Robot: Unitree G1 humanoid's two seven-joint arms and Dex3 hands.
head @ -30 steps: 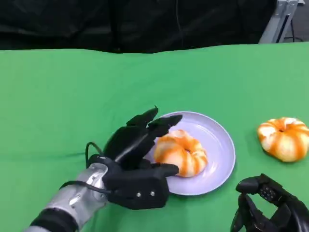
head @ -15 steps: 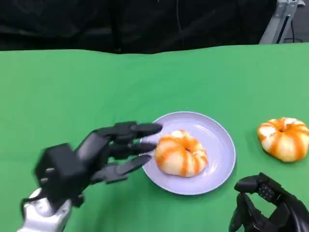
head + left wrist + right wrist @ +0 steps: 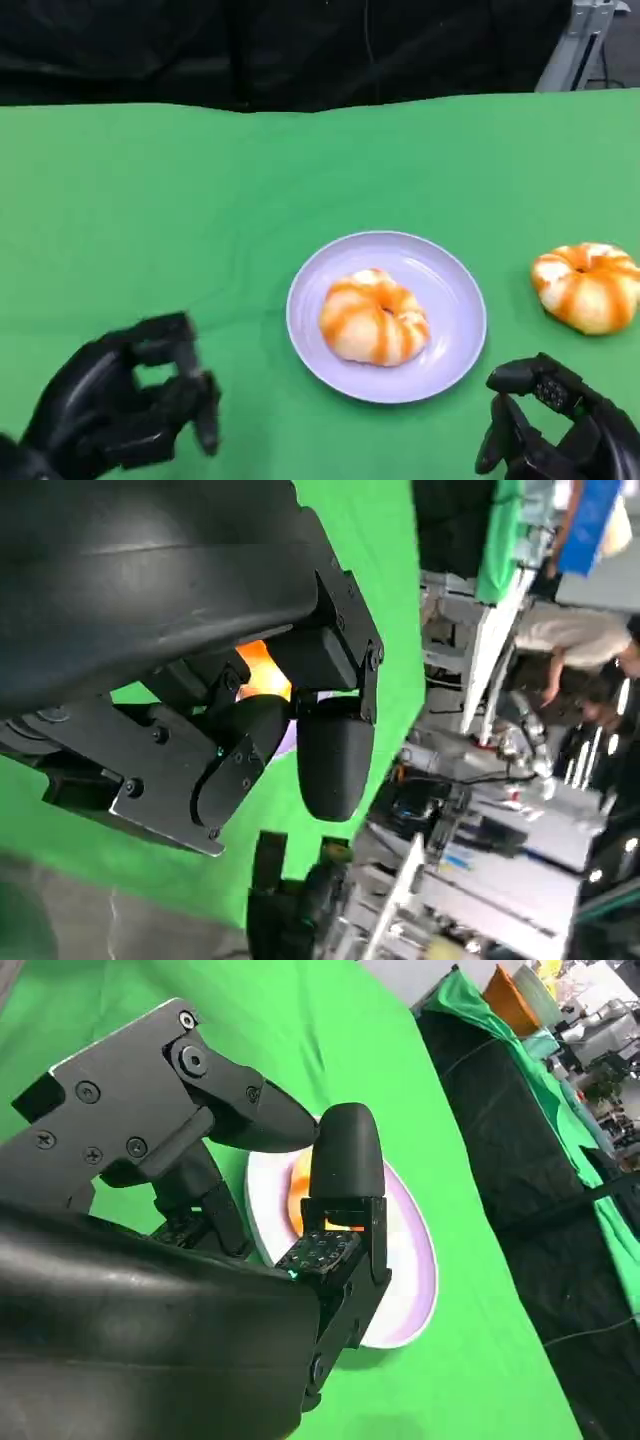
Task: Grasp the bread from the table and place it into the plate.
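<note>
Pulling back from the plate (image 3: 385,316), my left hand (image 3: 120,410) is now moving above the near left of the bench (image 3: 150,220), well apart from the plate it was reaching over a second ago; its fingers (image 3: 180,345) are curling in loosely around nothing. My right hand (image 3: 555,430) is staying where it was at the near right corner, fingers bent inward and holding nothing either.

One green bench is carrying everything. One pale lilac plate is lying flat near its middle, and the right wrist view is also showing it (image 3: 410,1270) beyond my fingers (image 3: 345,1160).

Two breads are showing, both round with orange stripes. One bread (image 3: 373,316) is resting inside the plate, slightly left of its centre, touching neither hand. A second bread (image 3: 588,286) is lying on the bare bench to the right of the plate, near it but not touching, and just beyond my right hand.

In the left wrist view an orange patch of bread (image 3: 262,672) is peeking between my fingers (image 3: 335,750).
</note>
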